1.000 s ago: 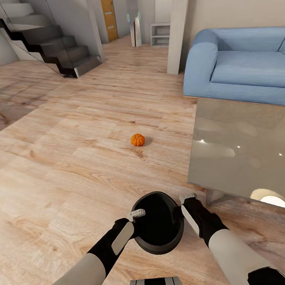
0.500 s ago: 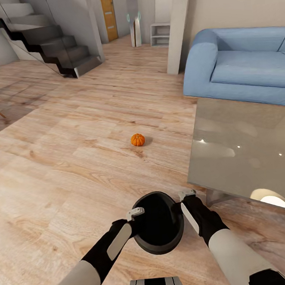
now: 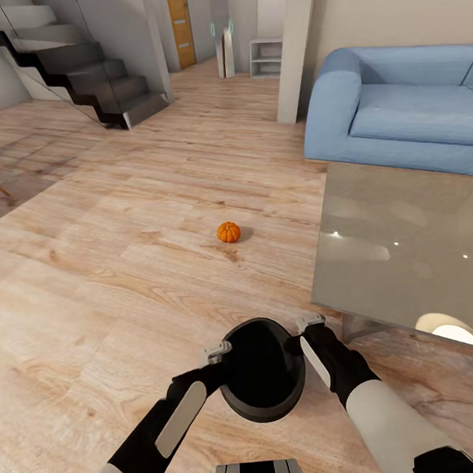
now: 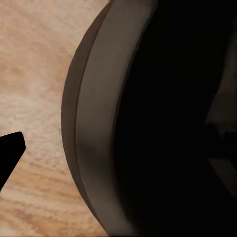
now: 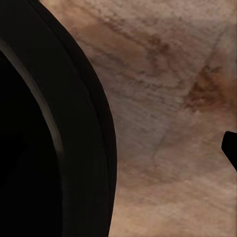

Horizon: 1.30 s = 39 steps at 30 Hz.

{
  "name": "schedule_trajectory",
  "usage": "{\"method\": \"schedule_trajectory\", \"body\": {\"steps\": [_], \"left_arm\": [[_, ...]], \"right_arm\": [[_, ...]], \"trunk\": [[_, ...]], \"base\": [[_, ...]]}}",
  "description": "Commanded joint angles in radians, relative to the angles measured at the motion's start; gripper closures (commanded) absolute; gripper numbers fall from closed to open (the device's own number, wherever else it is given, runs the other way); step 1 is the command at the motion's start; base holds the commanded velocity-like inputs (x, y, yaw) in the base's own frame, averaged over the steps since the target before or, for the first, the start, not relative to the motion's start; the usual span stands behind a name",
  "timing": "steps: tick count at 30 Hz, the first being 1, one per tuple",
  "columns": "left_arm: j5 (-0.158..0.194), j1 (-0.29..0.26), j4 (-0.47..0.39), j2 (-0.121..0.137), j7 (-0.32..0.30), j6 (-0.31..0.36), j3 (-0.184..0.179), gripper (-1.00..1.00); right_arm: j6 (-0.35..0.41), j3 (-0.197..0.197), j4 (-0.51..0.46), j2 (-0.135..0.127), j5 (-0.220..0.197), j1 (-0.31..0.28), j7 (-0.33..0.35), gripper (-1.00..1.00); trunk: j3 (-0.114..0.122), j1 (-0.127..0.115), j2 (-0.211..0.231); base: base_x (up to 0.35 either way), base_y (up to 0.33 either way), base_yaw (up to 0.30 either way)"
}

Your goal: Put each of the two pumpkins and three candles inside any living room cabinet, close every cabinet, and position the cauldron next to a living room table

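Note:
The black cauldron (image 3: 263, 377) stands on the wood floor just in front of me, close to the near left corner of the glass table (image 3: 402, 243). My left gripper (image 3: 219, 353) sits at its left rim and my right gripper (image 3: 309, 325) at its right rim. In each wrist view the cauldron's wall (image 4: 98, 123) (image 5: 74, 138) is close up, with one dark fingertip (image 4: 10, 153) (image 5: 231, 148) standing well clear of it over the floor. Both grippers look open. One orange pumpkin (image 3: 228, 231) lies on the floor farther ahead. Candles and cabinet are out of view.
A blue sofa (image 3: 411, 106) stands behind the glass table at the right. Dark stairs (image 3: 86, 70) rise at the far left, and a pillar (image 3: 295, 45) stands beside the sofa. Open wood floor stretches ahead and to the left.
My left arm has drawn back and to the left, its gripper sliding off the cauldron's left rim. The right gripper and the cauldron have stayed put.

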Motion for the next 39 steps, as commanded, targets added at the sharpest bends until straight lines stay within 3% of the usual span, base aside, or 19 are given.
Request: {"method": "schedule_trajectory", "body": {"steps": [1,5,8,11,24,31,39], "left_arm": [[0.011,0.005,-0.016,0.005,0.011,0.0,-0.002,-1.0],[0.011,0.041,-0.125,0.027,0.017,0.009,-0.001,-1.0],[0.017,0.095,-0.282,0.085,0.048,0.022,0.0,-1.0],[0.021,0.116,-0.352,0.111,0.07,0.028,0.006,-1.0],[0.021,0.126,-0.38,0.124,0.078,0.029,0.012,-1.0],[0.019,0.126,-0.378,0.124,0.08,0.028,0.011,-1.0],[0.019,0.126,-0.377,0.125,0.081,0.029,0.011,-1.0]], "right_arm": [[0.004,0.003,-0.001,-0.001,-0.004,0.0,-0.006,-1.0],[0.004,0.003,-0.001,-0.001,-0.004,-0.001,-0.006,-1.0],[0.004,0.002,-0.003,-0.001,-0.005,0.0,-0.005,-1.0],[0.004,0.002,-0.029,-0.002,-0.007,0.004,-0.004,-1.0],[-0.004,0.001,-0.122,-0.001,-0.014,0.032,0.005,-1.0],[-0.013,-0.003,-0.256,-0.001,-0.011,0.111,0.125,-1.0],[-0.017,-0.009,-0.323,-0.002,-0.008,0.147,0.145,-1.0]], "trunk": [[-0.001,0.0,0.0],[-0.001,0.0,0.0],[-0.001,0.0,0.0],[-0.001,0.0,0.0],[-0.001,0.0,0.0],[-0.001,0.0,0.0],[-0.001,0.0,0.0]], "base": [[0.0,0.0,0.0],[0.0,0.0,0.0],[-0.048,-0.006,0.0],[-0.199,-0.058,0.0],[-0.105,-0.033,0.0],[-0.004,-0.002,0.0],[-0.152,-0.115,0.0]]}}
